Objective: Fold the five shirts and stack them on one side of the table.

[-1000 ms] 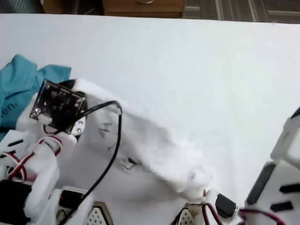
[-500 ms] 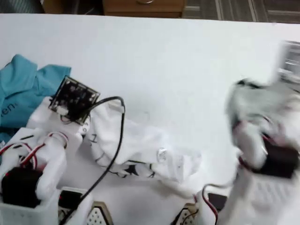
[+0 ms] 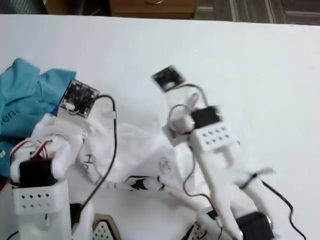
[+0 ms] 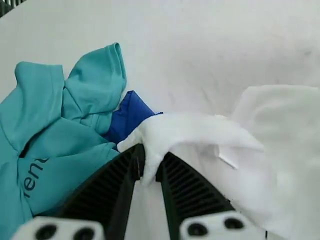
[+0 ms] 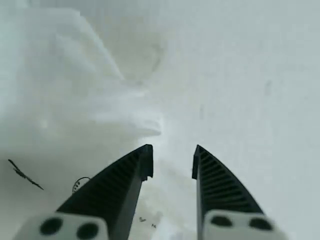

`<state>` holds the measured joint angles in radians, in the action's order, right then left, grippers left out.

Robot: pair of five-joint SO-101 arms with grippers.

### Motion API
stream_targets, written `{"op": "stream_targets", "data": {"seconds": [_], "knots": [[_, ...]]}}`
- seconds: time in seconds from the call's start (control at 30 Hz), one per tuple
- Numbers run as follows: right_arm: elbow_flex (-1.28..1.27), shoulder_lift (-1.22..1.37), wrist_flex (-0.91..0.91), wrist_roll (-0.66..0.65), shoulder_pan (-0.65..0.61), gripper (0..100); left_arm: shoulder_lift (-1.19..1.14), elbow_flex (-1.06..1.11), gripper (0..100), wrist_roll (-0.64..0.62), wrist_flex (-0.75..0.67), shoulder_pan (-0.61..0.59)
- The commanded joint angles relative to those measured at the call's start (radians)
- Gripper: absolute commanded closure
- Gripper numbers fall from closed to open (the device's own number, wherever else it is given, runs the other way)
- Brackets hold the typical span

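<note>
Fabric pinched tight: my left gripper (image 4: 149,162) is clenched on a raised fold of the crumpled white cloth shirt with black print (image 3: 135,150). The shirt lies bunched near the front of the white bench (image 3: 240,55), between my two arms. My right gripper (image 5: 171,160) hangs with jaws parted, grasping nothing, over the edge of the same shirt. A teal cloth shirt with dark lettering (image 3: 25,95) lies heaped at the bench's left side, just beside the white one. A royal-blue piece of cloth (image 4: 127,117) peeks from under it.
</note>
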<state>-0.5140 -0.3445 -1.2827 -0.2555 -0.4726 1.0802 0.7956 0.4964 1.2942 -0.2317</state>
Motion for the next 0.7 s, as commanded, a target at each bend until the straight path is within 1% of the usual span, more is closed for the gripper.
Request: {"op": "stream_targets", "data": {"seconds": [0.0, 0.07, 0.17, 0.4, 0.67], "knots": [[0.006, 0.067, 0.015, -0.012, -0.097, 85.9, 0.008, 0.016, 97, 0.008, -0.021, -0.009], [0.006, 0.094, 0.015, -0.018, -0.142, 85.9, 0.008, 0.030, 97, 0.008, -0.021, -0.012], [0.006, 0.136, 0.019, -0.020, -0.174, 85.9, 0.008, 0.042, 97, 0.008, -0.028, -0.012], [0.000, 0.268, -0.015, -0.021, -0.182, 85.8, 0.008, 0.047, 97, 0.008, -0.055, -0.014], [-0.002, 0.409, -0.070, -0.021, -0.182, 85.8, 0.008, 0.047, 97, 0.008, -0.055, -0.014]]}}
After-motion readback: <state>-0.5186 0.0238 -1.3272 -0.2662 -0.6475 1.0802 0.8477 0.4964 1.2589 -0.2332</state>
